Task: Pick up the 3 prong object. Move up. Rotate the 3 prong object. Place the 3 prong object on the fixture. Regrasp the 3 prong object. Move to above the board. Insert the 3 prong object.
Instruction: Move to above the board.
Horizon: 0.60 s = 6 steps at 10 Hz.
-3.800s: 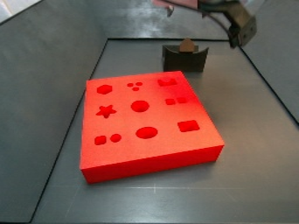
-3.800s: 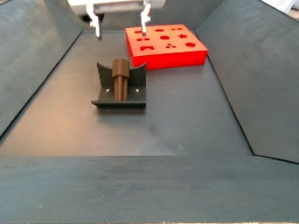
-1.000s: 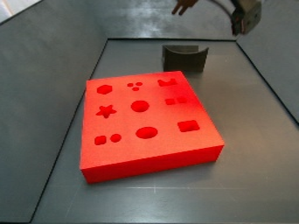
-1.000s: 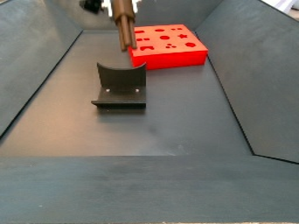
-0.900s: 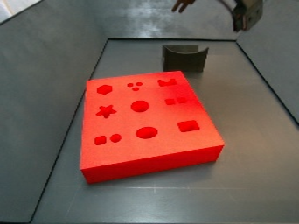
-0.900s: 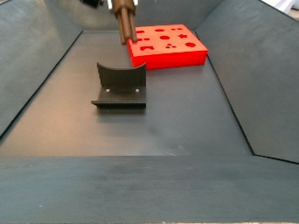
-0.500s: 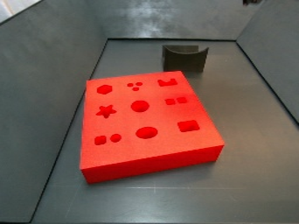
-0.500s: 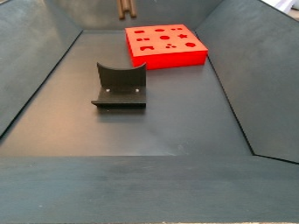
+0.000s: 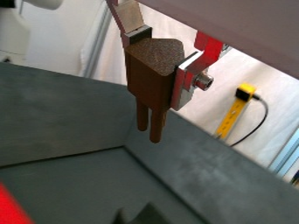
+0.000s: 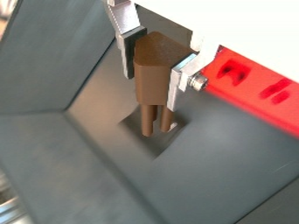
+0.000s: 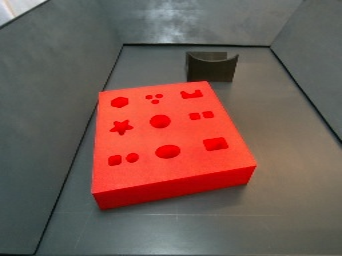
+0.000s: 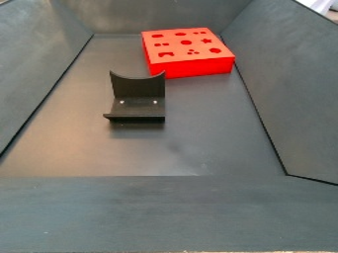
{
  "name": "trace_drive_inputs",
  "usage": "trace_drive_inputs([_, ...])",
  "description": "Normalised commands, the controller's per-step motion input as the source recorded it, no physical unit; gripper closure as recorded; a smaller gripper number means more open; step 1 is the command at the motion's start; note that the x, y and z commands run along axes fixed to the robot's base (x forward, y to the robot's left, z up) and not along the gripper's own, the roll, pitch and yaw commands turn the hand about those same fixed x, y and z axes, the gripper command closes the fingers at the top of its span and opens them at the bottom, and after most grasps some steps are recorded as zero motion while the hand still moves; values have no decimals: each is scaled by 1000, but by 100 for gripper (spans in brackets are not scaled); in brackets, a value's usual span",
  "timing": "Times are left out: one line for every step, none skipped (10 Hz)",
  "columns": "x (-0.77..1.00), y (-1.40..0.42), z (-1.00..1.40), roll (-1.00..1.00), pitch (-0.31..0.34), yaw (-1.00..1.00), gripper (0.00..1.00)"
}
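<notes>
In both wrist views my gripper point(image 9: 162, 66) point(image 10: 156, 74) is shut on the 3 prong object point(image 9: 149, 83) point(image 10: 152, 83), a dark brown block held between the silver fingers with its prongs point(image 10: 149, 118) pointing down. The gripper and the piece are out of frame in both side views. The fixture point(image 11: 211, 65) point(image 12: 134, 97) stands empty on the bin floor. The red board point(image 11: 167, 130) point(image 12: 189, 51) lies flat with its cutouts up; part of it shows in a wrist view point(image 10: 251, 79), off to one side of the piece.
Dark sloping bin walls point(image 11: 54, 60) point(image 12: 284, 89) surround the grey floor point(image 12: 185, 143). A yellow tool with a black cable point(image 9: 237, 109) lies outside the bin in a wrist view.
The piece lay on the fixture under the open gripper; the gripper then took hold of it and rose with it out of the top of both side views.
</notes>
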Motion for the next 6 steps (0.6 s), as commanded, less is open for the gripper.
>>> trace_drive_inputs([-526, -1000, 273, -1000, -139, -73, 100])
trace_drive_inputs([-541, -1000, 276, -1000, -142, -78, 100])
trace_drive_inputs([-587, -1000, 284, -1000, -145, -88, 100])
trace_drive_inputs([-609, -1000, 284, -1000, -146, -92, 100])
trace_drive_inputs([-418, -582, 178, -1000, -155, -98, 100])
trace_drive_inputs([-236, -226, 76, -1000, -156, -100, 100])
